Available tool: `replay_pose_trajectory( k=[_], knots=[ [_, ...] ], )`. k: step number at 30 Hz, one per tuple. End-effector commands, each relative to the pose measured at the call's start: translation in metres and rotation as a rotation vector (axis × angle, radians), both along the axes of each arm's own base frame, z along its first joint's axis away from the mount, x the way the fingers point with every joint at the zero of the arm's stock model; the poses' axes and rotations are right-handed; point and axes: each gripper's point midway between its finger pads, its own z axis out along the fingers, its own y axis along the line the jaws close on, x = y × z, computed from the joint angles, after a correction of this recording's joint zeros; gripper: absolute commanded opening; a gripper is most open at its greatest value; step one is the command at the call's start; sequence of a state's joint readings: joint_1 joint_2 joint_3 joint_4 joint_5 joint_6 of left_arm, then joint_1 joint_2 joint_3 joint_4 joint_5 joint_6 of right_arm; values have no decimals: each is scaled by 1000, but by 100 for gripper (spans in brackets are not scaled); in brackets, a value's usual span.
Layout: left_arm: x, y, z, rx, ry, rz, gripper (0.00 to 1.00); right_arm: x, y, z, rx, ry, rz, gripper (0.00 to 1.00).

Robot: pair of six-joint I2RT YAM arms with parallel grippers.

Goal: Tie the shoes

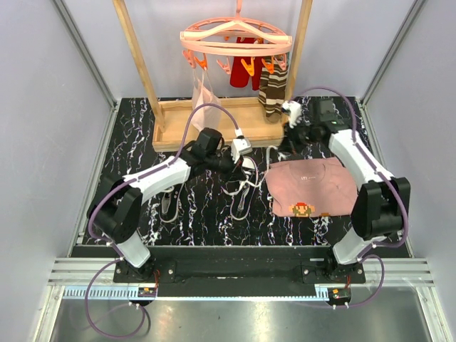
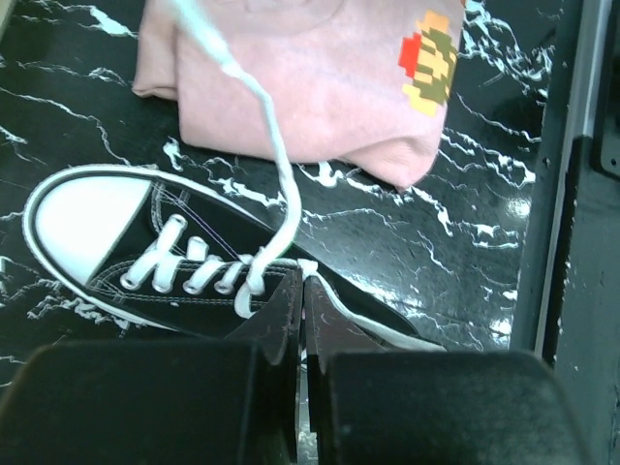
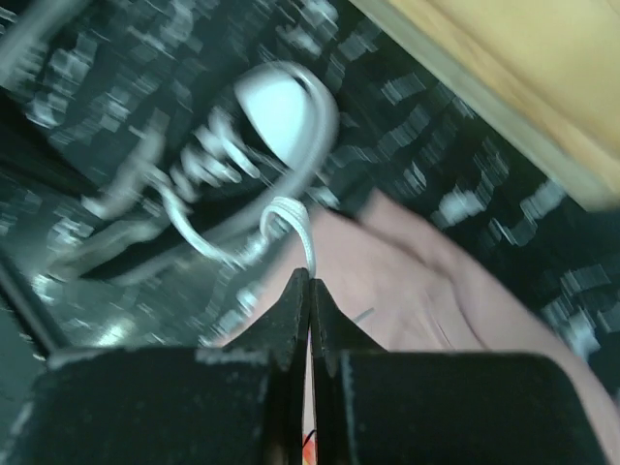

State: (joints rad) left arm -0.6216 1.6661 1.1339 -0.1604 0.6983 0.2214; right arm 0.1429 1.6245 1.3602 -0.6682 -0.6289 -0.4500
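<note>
Right tool (image 3: 308,275), pinched shut on a white lace (image 2: 278,145) running slack from the shoe (image 2: 92,218) beside the pink cloth (image 2: 310,87), could drag the shoe; left tool (image 2: 302,283) shut above the eyelets (image 2: 199,271), grip unclear.

The top camera hangs above and behind the arms, facing down and toward the far wall, distant enough to hold the whole table (image 1: 135,142). The left wrist camera looks down past the left gripper (image 2: 300,281), close over a shoe (image 2: 97,223) and the pink cloth (image 2: 310,87). The right wrist camera, close and blurred, looks past the right gripper (image 3: 310,276) toward the far wooden frame (image 3: 504,87). Both wrist views share shoe, cloth and one lace (image 2: 276,145).
</note>
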Motion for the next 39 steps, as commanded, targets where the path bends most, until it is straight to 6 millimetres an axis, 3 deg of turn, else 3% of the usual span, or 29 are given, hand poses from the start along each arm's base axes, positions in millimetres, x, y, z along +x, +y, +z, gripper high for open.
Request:
replay_pose_trajectory(
  k=[1, 2, 6, 11, 18, 19, 20, 21, 24, 30, 32, 34, 39],
  knots=[
    [-4, -6, 33, -94, -120, -70, 0, 0, 73, 17, 196, 109, 61, 0],
    [-6, -6, 33, -96, -122, -73, 0, -3, 92, 23, 208, 106, 96, 0],
    [-11, -6, 36, -113, -133, -98, 0, 8, 136, 16, 261, 132, 117, 0],
    [-12, -6, 37, -114, -141, -101, 0, 12, 167, 1, 298, 204, 143, 0],
    [-15, -2, 29, -100, -136, -100, 0, -17, 192, -19, 325, 321, 216, 1],
    [-14, -1, 29, -98, -140, -95, 0, -19, 192, -19, 332, 335, 219, 6],
    [-14, 0, 27, -95, -139, -93, 0, -22, 188, -22, 321, 348, 211, 18],
    [-14, 1, 26, -93, -137, -90, 0, -21, 184, -19, 309, 320, 207, 44],
    [-9, 3, 27, -98, -124, -63, 0, -17, 164, -9, 287, 273, 186, 63],
    [2, 7, 27, -105, -133, -41, 0, -13, 117, 14, 309, 258, 136, 61],
    [7, 7, 28, -108, -140, -32, 0, -24, 109, 12, 309, 283, 142, 58],
    [11, 8, 27, -108, -139, -24, 0, -37, 107, 21, 331, 272, 179, 56],
    [15, 6, 28, -119, -134, -25, 0, -61, 105, 13, 351, 315, 214, 58]
  ],
)
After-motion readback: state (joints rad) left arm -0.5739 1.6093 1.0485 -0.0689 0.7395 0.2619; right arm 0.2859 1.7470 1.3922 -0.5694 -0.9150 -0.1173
